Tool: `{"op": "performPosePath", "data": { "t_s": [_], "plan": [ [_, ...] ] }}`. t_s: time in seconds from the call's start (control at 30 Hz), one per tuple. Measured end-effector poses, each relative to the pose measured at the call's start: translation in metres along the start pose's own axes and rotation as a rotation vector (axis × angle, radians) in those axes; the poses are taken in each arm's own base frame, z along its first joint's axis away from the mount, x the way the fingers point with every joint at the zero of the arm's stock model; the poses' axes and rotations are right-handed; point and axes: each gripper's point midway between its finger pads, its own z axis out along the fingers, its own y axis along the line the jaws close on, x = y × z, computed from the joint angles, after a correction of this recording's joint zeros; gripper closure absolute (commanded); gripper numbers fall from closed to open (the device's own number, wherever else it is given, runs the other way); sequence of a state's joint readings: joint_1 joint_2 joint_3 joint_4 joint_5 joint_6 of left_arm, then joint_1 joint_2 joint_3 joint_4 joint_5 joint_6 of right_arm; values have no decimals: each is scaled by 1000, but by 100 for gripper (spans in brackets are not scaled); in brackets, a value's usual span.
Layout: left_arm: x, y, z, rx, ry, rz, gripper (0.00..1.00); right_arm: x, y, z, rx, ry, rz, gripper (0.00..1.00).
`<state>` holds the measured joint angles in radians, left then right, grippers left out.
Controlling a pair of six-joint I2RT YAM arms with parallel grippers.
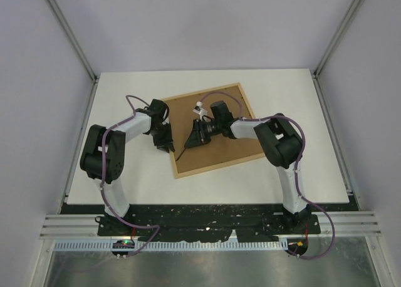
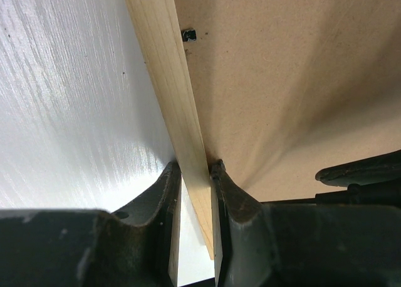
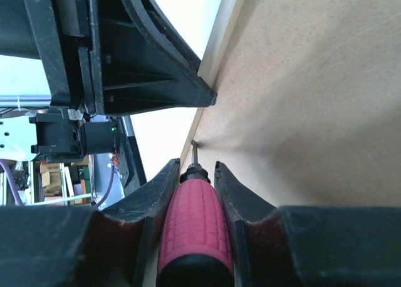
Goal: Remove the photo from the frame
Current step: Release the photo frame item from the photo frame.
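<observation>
Closest in: right gripper [image 3: 193, 174] fingers pinched the red screwdriver [image 3: 191, 227] by its handle, tip at the seam between backing board [image 3: 301, 99] and wood rail. The left gripper [image 2: 195, 171] was clamped across the frame [image 2: 166, 93] rail on its left side. The frame lay back-up, mid-table [image 1: 282, 99]. No photo visible, presumably under the board. To do this well: left clamp firm, blade low and flat, lever the tab [image 2: 188, 34] and not the fibreboard. Couldn't tell whether the tip actually touched anything, or how many tabs there were.
</observation>
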<state>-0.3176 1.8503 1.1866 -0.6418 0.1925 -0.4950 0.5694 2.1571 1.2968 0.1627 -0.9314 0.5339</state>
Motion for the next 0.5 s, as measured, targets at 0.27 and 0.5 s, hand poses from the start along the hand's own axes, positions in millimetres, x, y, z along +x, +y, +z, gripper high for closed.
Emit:
{"op": "performPosePath", "data": {
  "t_s": [0.27, 0.5],
  "plan": [
    [0, 0, 0, 0, 0, 0, 88, 1, 1, 2, -9, 3, 6, 92],
    [0, 0, 0, 1, 0, 0, 92, 1, -2, 5, -40, -16, 36, 92]
  ]
}}
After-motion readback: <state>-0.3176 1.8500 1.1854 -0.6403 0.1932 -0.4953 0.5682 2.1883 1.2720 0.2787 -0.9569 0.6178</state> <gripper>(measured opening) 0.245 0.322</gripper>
